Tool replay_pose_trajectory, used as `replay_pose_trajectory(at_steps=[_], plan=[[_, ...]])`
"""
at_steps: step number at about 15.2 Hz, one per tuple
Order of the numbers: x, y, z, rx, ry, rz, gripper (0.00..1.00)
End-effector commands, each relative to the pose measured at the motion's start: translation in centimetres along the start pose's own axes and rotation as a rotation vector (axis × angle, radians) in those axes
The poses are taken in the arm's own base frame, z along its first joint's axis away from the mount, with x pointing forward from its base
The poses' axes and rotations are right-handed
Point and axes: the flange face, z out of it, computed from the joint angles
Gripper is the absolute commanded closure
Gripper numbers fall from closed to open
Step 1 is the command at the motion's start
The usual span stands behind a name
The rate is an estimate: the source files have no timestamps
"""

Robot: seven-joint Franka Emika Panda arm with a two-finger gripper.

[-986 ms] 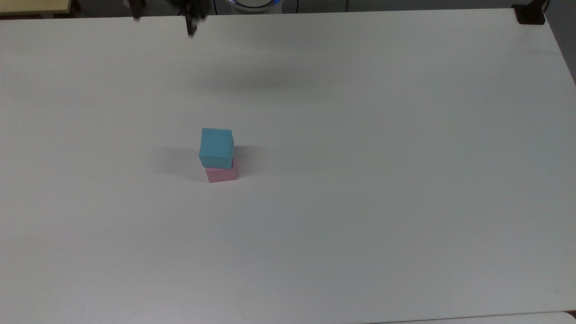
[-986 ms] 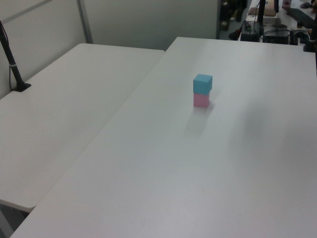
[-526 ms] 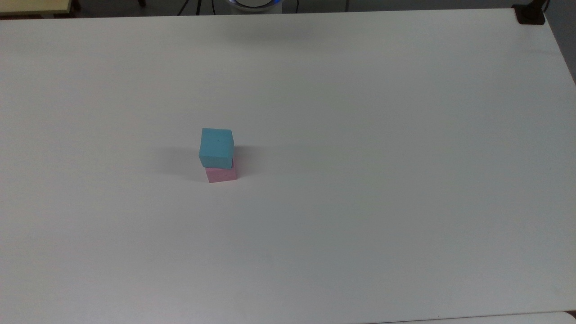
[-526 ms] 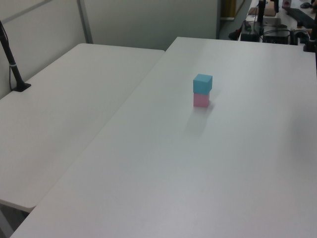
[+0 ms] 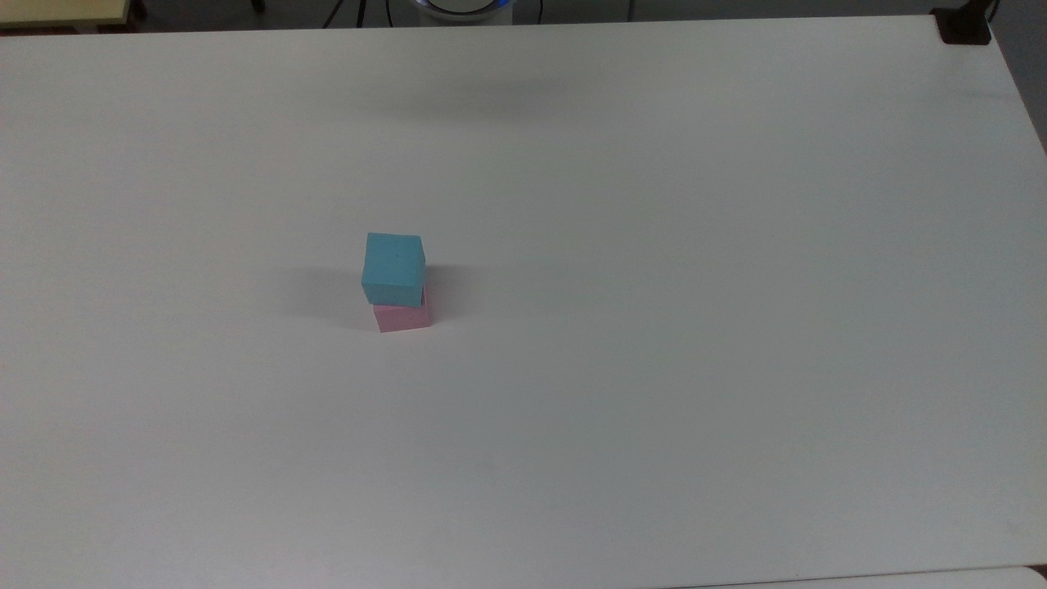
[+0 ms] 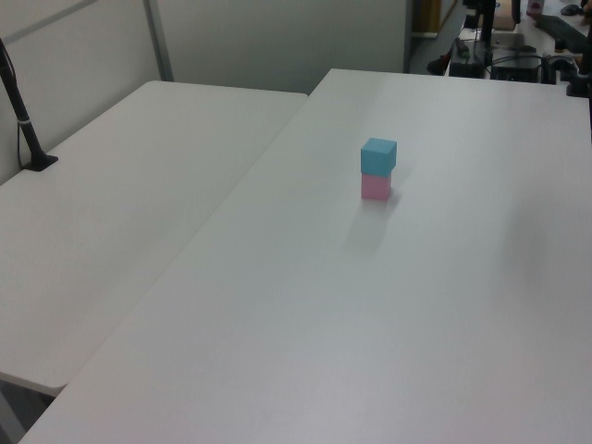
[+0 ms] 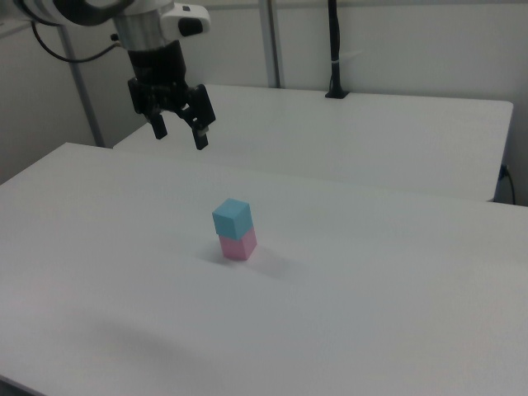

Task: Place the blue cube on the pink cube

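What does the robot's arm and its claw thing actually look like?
In the right view, the arm is glossy white with a black joint band and a black cable looping off it. It ends in a black gripper with two short black fingers.

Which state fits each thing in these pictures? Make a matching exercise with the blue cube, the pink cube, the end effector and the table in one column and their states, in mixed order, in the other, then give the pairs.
Things:
1. blue cube
2. pink cube
3. end effector
4. table

States:
A. open and empty, raised clear of the stack
B. lies directly on the table, bearing another cube
C. white surface that carries the stack
D. rests on top of the other cube

Pairs: 1-D, 2-B, 3-A, 4-C
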Motion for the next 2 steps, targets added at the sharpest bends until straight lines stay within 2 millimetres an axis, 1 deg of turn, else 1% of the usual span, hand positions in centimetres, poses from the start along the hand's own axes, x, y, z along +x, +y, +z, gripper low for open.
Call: replay_pose_trajectory(at_steps=[1, 2], plan=[[0.6, -0.35, 0.67, 0.014, 0.013, -0.028, 0.0], [0.6, -0.51, 0.68, 0.015, 0.011, -0.028, 0.0]])
